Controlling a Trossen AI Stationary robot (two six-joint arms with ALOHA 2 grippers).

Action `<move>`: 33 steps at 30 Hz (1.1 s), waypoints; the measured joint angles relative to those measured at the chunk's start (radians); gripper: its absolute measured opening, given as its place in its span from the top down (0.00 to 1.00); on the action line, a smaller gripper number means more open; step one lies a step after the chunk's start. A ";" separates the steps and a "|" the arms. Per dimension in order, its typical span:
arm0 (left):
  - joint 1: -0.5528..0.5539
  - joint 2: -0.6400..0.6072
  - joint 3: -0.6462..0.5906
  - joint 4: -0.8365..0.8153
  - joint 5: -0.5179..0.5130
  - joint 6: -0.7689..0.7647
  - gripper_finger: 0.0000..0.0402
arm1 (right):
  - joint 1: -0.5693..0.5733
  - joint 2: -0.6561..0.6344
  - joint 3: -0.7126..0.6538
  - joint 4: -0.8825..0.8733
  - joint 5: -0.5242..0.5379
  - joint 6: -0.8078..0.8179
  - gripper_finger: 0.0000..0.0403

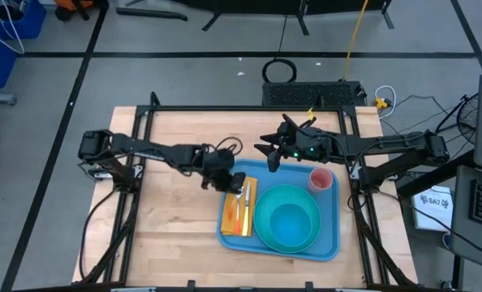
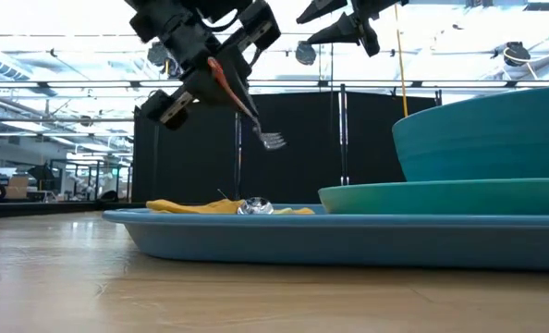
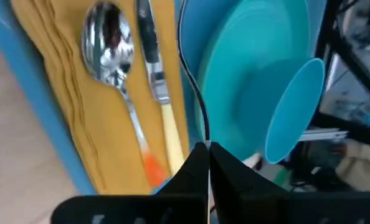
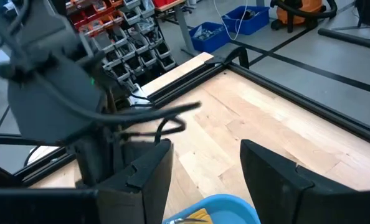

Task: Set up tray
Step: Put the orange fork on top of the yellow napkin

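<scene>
My left gripper [image 1: 234, 182] is clenched on 1 fork [image 2: 256, 118], orange-handled, which hangs tines-down from my fingers in the low view, clear of everything beneath it. I hold it well above the far-left part of the tray [image 1: 332, 235], the 1 big blue tray lying flat on the wooden table [image 1: 168, 227].

Directly below my left gripper lies 1 yellow napkin [image 1: 238, 212] inside the tray along its left side. On it I count 2 pieces of cutlery side by side: 1 spoon [image 3: 110, 43] with an orange handle end and 1 knife [image 3: 154, 74] with a pale handle.

Beside the napkin, further from my left gripper, sits 1 teal plate [image 1: 261, 223] with 1 teal bowl [image 1: 293, 225] on it. Past those, in the tray's far right corner, stands 1 pink cup [image 1: 320, 179].

My right gripper [image 1: 271, 156] hovers with its 2 fingers [image 4: 269, 177] spread apart and nothing between them, above the tray's far edge, close to my left gripper.
</scene>
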 joint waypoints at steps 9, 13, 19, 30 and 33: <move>-0.081 0.000 -0.150 0.285 -0.071 -0.167 1.00 | 0.000 0.000 0.000 0.000 0.000 0.000 0.55; -0.107 0.003 -0.191 0.293 -0.114 -0.199 1.00 | 0.000 0.000 0.000 0.000 0.000 0.000 0.55; -0.145 0.003 -0.253 0.396 -0.164 -0.256 1.00 | 0.000 0.000 0.000 0.001 0.000 0.001 0.55; -0.170 0.002 -0.347 0.480 -0.224 -0.313 1.00 | 0.000 0.000 0.000 0.001 0.000 0.003 0.55; -0.169 0.002 -0.376 0.522 -0.236 -0.326 1.00 | 0.000 0.000 0.000 0.002 0.000 0.004 0.55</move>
